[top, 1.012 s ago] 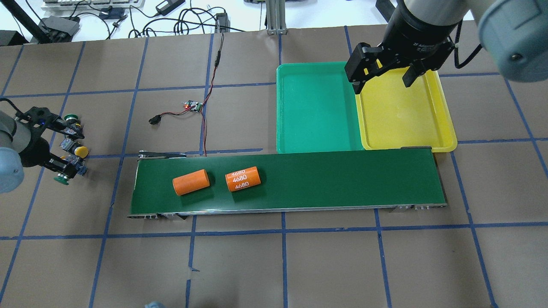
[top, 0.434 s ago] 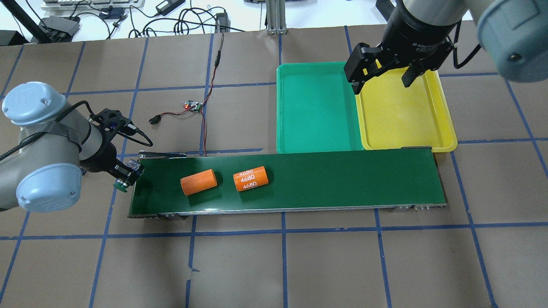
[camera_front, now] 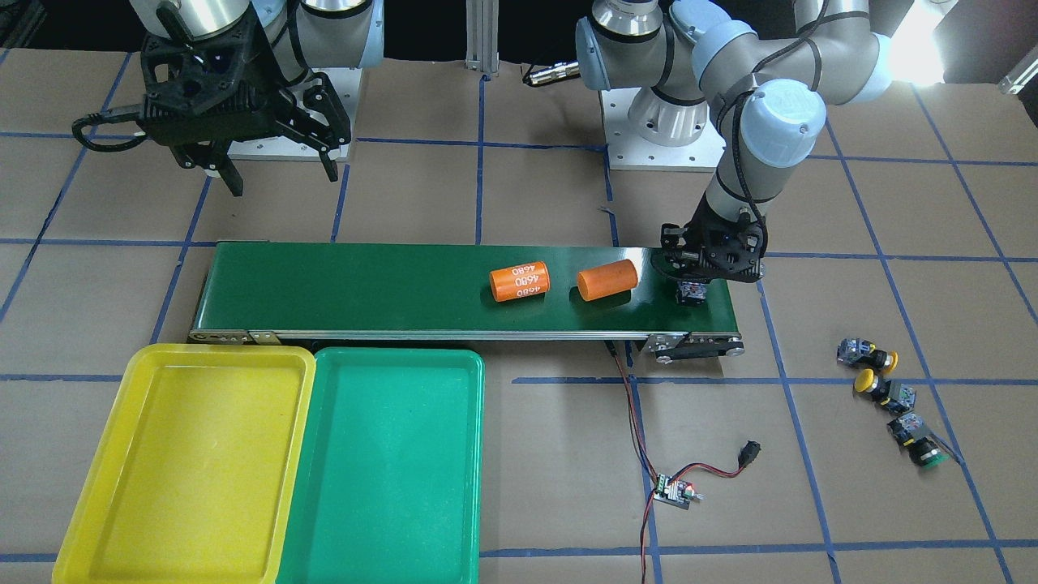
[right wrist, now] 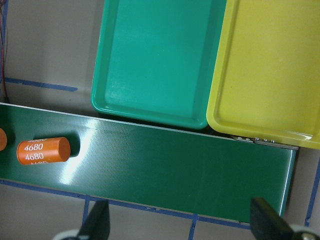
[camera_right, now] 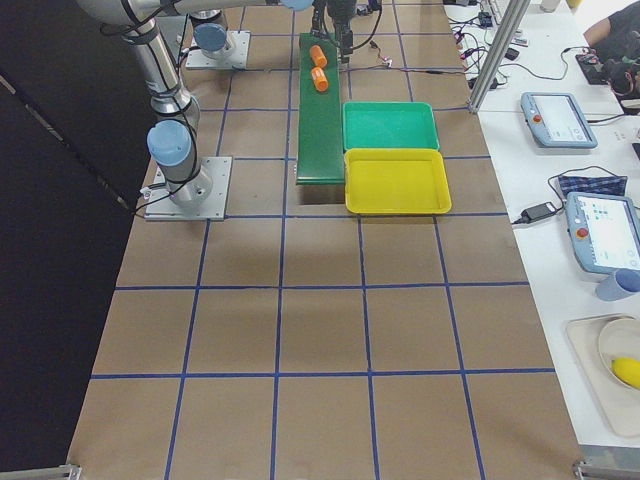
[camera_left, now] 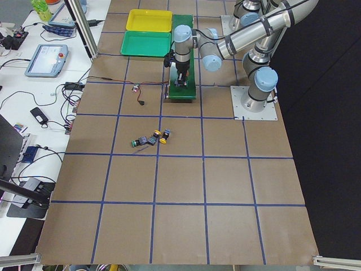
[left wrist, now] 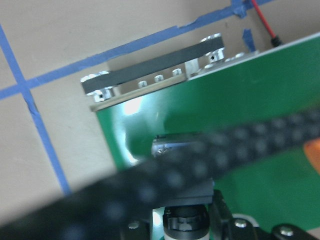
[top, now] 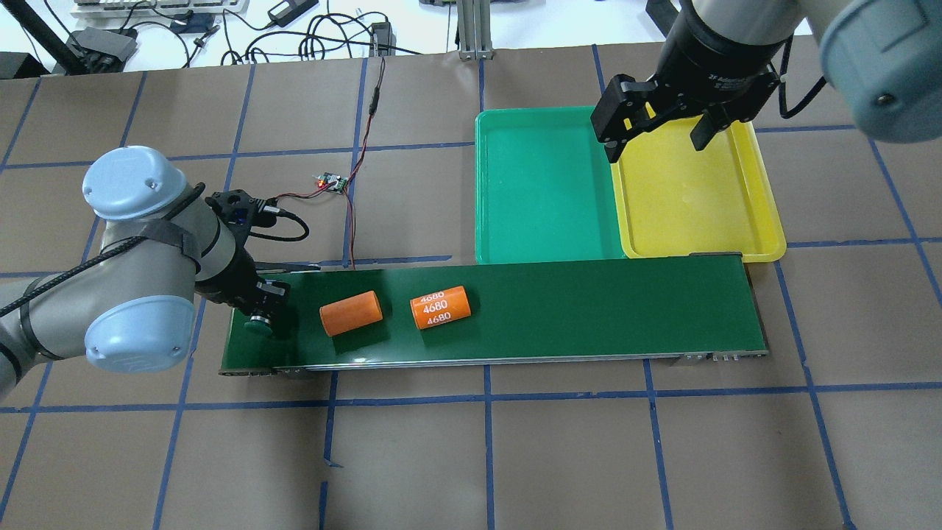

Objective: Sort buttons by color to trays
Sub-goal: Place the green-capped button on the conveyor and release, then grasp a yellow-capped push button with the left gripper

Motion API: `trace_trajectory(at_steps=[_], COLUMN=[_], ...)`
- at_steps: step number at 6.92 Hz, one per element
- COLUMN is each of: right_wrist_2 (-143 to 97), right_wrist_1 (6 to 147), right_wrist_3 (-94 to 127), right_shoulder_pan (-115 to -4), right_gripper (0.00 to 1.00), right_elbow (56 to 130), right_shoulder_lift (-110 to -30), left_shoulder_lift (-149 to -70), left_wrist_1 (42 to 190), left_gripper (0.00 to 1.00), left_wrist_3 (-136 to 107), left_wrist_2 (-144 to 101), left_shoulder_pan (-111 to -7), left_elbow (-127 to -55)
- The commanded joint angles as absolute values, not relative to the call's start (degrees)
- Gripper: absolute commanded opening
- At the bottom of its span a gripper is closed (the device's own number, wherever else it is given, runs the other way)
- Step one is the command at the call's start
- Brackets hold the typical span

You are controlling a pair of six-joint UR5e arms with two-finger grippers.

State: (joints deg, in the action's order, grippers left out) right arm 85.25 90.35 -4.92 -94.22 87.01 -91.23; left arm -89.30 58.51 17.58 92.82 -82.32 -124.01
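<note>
- Overhead exterior view has the action at one end of the belt. The left claw (top: 261,308) is clamped on a green button (top: 257,324), whose green cap pokes out just below the claw. It hangs right over the end of the conveyor belt (top: 589,309); whether it touches the belt or sits just clear of it, I cannot tell.
- Ahead of that claw along the belt lie two items that are not part of the sort. A plain orange cylinder (top: 351,313) is closest, and a "4680" orange cylinder (top: 440,306) sits just beyond it.
- Over at the far end, the right claw (top: 657,147) hovers with its jaws wide apart and nothing between them. It straddles the seam where the green tray (top: 544,191) meets the yellow tray (top: 692,199).
- Both trays beneath that right claw are bare, so by my read nothing is sorted yet: zero of four.
- Front-facing camera finds the rest well apart from the left claw, on the tabletop (camera_front: 892,511) on the side away from the trays. There is a yellow button (camera_front: 866,354), a second yellow button (camera_front: 882,389) just beside it, and a second green button (camera_front: 916,440) closing the row.
- My call is that the first button is only at the set-on-the-belt stage. It has yet to reach the right claw and land in the green tray, and then three more need the same trip.
</note>
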Motion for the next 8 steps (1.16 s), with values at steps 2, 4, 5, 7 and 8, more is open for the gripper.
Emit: trace_trajectory(at_steps=[2, 4, 5, 7, 8], right_wrist_2=[85.3, 85.3, 85.3, 85.3, 85.3], right_wrist_1=[90.4, 90.4, 90.4, 90.4, 90.4], right_wrist_3=[-4.9, -4.9, -4.9, -4.9, -4.9], right_shoulder_pan=[-94.3, -94.3, -94.4, -94.4, -94.3], right_gripper=[1.00, 1.00, 1.00, 1.00, 1.00], right_elbow=[87.0, 87.0, 87.0, 87.0, 87.0], right_shoulder_lift=[-91.2, -91.2, -91.3, -91.2, -91.2], left_shoulder_lift=[-90.3, -90.9, -92.8, -98.6, -102.2], left_wrist_1=[57.8, 58.5, 58.8, 58.1, 58.1], left_gripper=[1.00, 1.00, 1.00, 1.00, 1.00], left_wrist_3=[14.1, 16.0, 22.2, 38.7, 43.4], left_wrist_2=[92.9, 93.6, 93.3, 93.3, 93.5], left_shoulder_pan=[-83.2, -76.1, -68.5, -60.2, -57.9], left_elbow=[-123.8, -119.8, -117.3, -113.0, -109.3])
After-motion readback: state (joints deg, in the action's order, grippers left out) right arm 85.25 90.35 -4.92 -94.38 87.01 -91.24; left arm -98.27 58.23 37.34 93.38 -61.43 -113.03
